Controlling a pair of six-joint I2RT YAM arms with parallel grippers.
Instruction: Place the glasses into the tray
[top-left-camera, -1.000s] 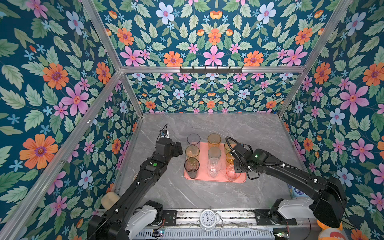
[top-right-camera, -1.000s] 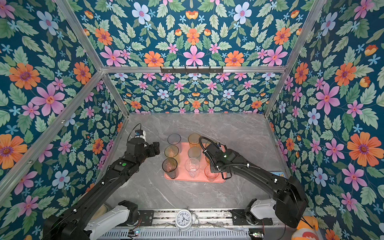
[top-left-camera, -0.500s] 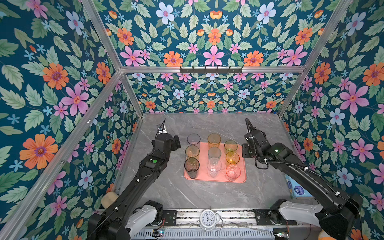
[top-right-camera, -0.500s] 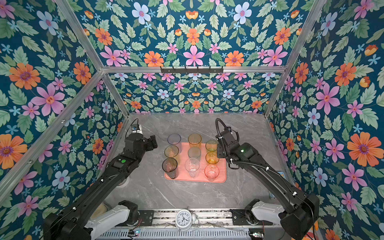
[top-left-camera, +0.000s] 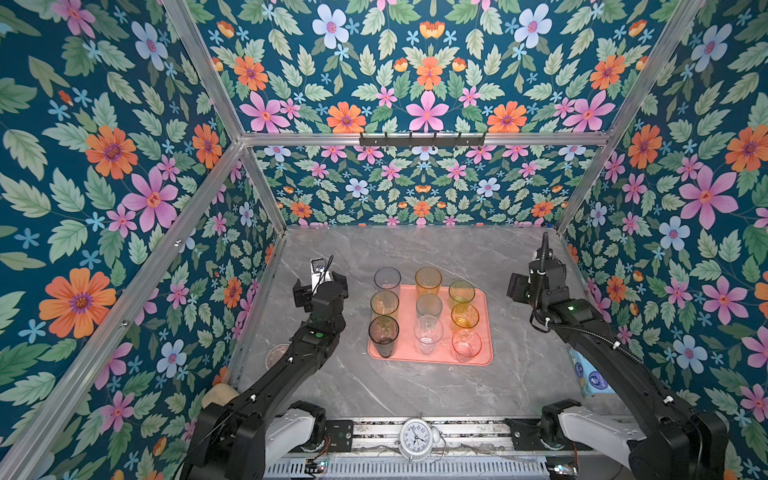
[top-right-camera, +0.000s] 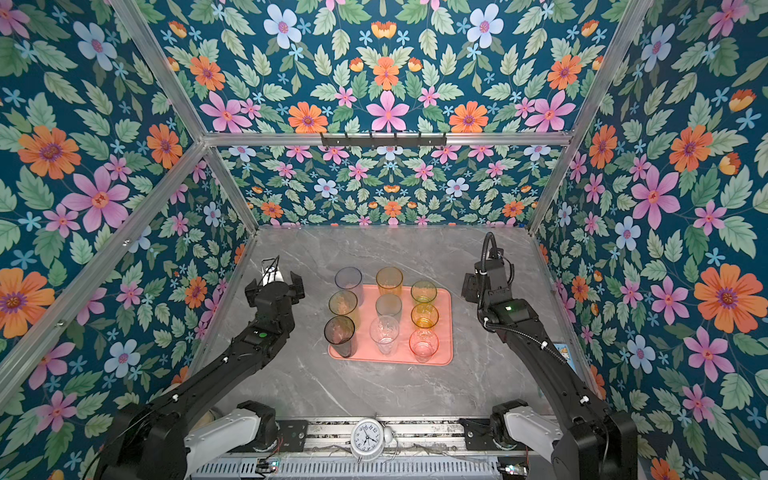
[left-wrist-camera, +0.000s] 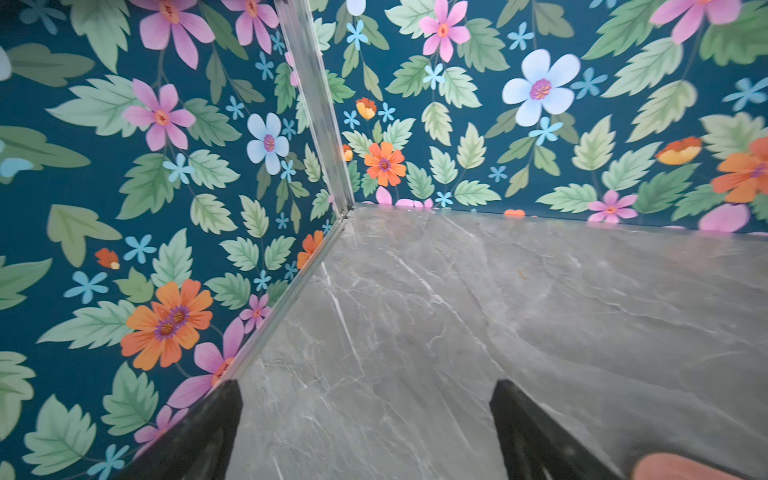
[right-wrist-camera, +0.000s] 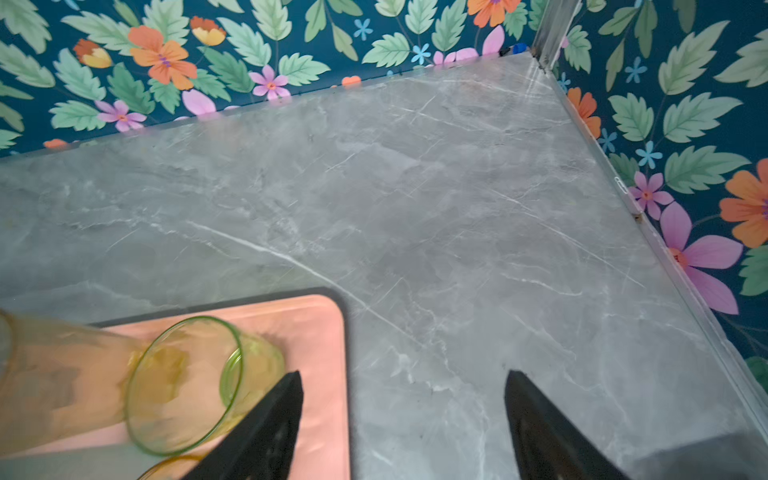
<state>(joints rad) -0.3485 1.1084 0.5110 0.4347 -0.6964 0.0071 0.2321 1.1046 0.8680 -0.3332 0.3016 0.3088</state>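
Shows a grey marble-veined table walled in by teal floral panels on aluminium framing. Finds the left end effector spread wide and empty above bare table, with the salmon tray and its nine upright glasses to its right. Finds the right end effector equally open, gripping nothing, tray corner and a green glass just left of it.
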